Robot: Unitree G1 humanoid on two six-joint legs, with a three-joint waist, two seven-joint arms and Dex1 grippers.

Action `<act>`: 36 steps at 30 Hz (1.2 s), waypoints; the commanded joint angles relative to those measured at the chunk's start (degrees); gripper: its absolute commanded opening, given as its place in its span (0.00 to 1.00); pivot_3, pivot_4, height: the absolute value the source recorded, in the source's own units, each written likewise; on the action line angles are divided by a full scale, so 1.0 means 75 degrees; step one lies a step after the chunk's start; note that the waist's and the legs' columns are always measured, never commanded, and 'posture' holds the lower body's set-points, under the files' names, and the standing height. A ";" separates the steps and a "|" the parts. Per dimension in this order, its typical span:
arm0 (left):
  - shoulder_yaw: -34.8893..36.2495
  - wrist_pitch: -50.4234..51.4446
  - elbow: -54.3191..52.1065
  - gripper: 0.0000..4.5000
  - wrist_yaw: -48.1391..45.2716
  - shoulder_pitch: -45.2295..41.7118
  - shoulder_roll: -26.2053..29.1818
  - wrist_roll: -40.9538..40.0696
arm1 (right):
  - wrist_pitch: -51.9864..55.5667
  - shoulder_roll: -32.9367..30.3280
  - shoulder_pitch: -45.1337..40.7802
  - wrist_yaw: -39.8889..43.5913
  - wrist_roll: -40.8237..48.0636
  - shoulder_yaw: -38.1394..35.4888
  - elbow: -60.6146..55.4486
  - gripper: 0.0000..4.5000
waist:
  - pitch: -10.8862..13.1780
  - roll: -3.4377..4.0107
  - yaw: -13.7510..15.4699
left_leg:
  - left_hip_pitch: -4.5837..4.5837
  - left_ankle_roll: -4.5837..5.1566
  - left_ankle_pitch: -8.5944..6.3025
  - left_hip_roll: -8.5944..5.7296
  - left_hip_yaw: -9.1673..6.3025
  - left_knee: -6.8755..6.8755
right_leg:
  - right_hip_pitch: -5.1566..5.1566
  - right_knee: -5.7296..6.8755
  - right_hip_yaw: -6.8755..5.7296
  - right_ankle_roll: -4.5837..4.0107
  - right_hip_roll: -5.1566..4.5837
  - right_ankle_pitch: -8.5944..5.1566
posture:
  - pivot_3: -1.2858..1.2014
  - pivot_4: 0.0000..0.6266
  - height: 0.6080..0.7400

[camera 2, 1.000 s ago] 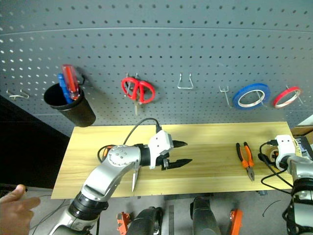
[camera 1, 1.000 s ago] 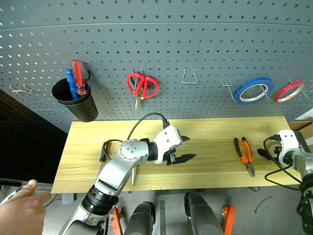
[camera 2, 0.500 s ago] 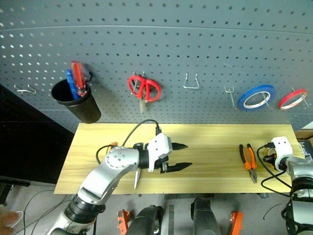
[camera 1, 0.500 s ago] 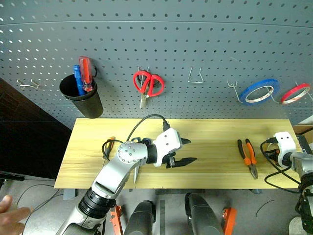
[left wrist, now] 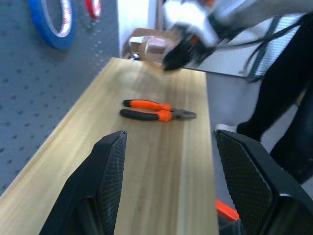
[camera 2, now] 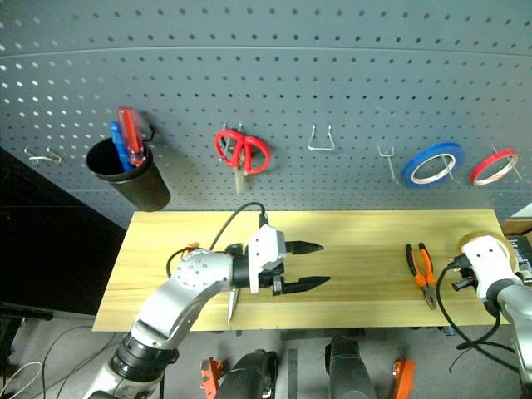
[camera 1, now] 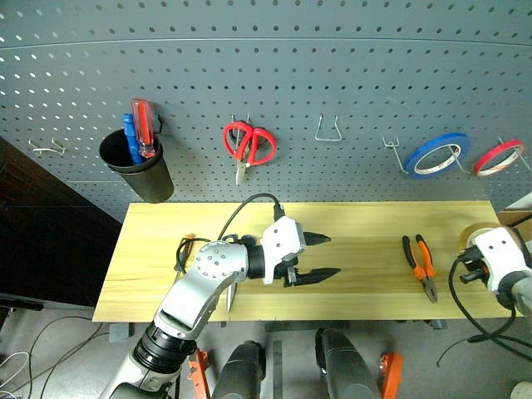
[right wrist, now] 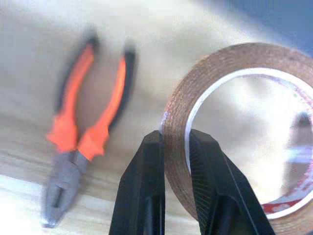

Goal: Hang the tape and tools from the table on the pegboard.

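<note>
My right gripper (right wrist: 176,138) is shut on the rim of the translucent yellow tape (right wrist: 215,63) and holds the roll tilted above the right end of the table (camera 1: 366,220). The orange-and-black pliers (camera 1: 420,264) lie flat on the wood just left of it. Over the table's middle, my left gripper (camera 1: 331,254) points right, open with nothing between its fingers. Under my left arm lie dark-handled scissors (camera 1: 228,299), showing a blade tip, and an orange bit of the small screwdriver (camera 1: 189,238); the rest is hidden. The grey pegboard (camera 1: 332,66) rises behind.
On the pegboard hang a black cup (camera 1: 141,170) with blue and red screwdrivers, red scissors (camera 1: 249,143), a blue roll (camera 1: 434,155) and a red roll (camera 1: 499,156). Bare wire hooks sit at the centre (camera 1: 330,129), beside the blue roll (camera 1: 391,145) and far left (camera 1: 46,148).
My right gripper has shut on the tape and lifted it off the table's right end. The left gripper stays put. A person's hand at the lower left has gone from view.
</note>
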 commanded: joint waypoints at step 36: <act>0.1064 -0.1992 0.0341 0.69 0.0364 0.0612 0.0169 -0.0300 | -0.3476 0.2765 -0.1427 -0.2018 -0.2196 0.3050 -0.0721 0.77 | -0.0062 -0.0047 -0.0031 | -0.0002 -0.0008 0.0002 -0.0006 -0.0004 0.0001 | -0.0015 0.0007 -0.0008 -0.0005 0.0004 0.0001 | 0.49 0.44 1.00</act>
